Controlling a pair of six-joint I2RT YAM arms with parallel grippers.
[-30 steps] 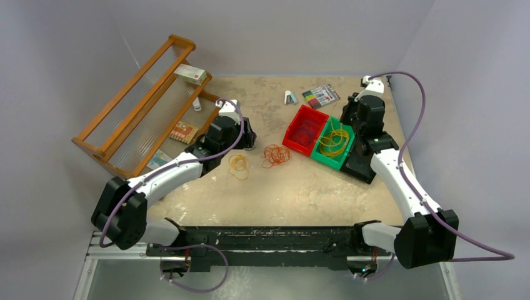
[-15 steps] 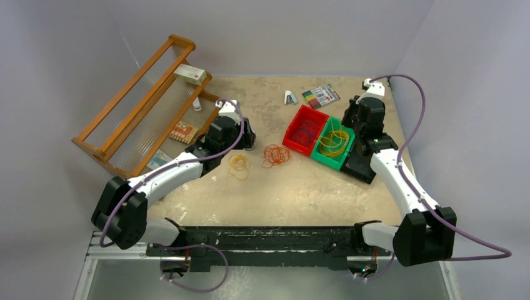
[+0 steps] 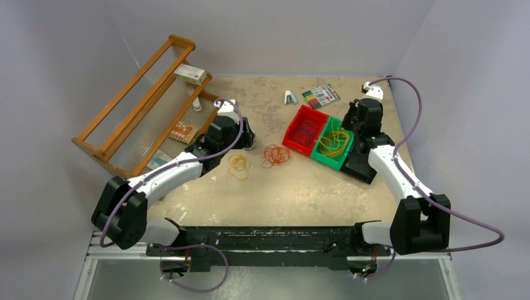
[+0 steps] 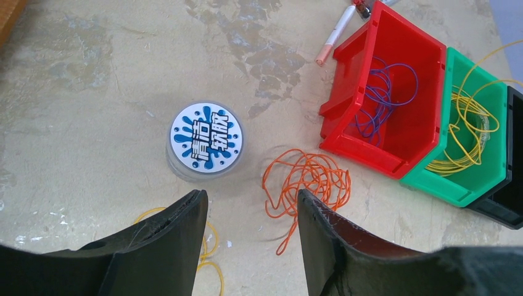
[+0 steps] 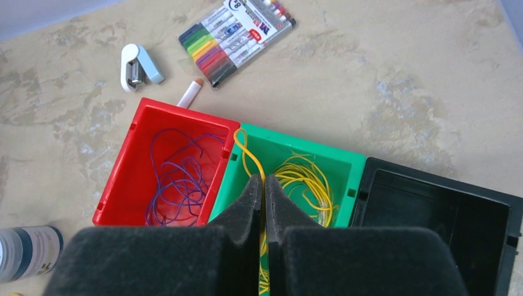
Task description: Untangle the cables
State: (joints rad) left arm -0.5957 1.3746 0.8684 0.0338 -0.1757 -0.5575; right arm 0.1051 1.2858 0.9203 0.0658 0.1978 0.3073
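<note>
An orange cable tangle (image 3: 275,155) lies on the table left of the red bin (image 3: 294,145); it also shows in the left wrist view (image 4: 307,183). Yellow loops (image 3: 238,164) lie further left (image 4: 210,243). My left gripper (image 4: 251,200) is open and empty, hovering over the table between these two. My right gripper (image 5: 263,179) is shut on a yellow cable (image 5: 247,157) that runs up from the yellow bundle (image 5: 308,182) in the green bin (image 5: 290,143). A dark purple cable (image 5: 179,172) lies in the red bin (image 5: 117,185).
A black bin (image 5: 432,203) adjoins the green one on the right. A round jar with a blue-and-white lid (image 4: 206,137) stands by the left gripper. A marker pack (image 5: 237,31), a stapler (image 5: 139,66) and a pen (image 5: 190,92) lie behind the bins. A wooden rack (image 3: 144,106) stands at the far left.
My right arm has come down a little over the green bin, still holding the yellow cable. The left arm has not moved.
</note>
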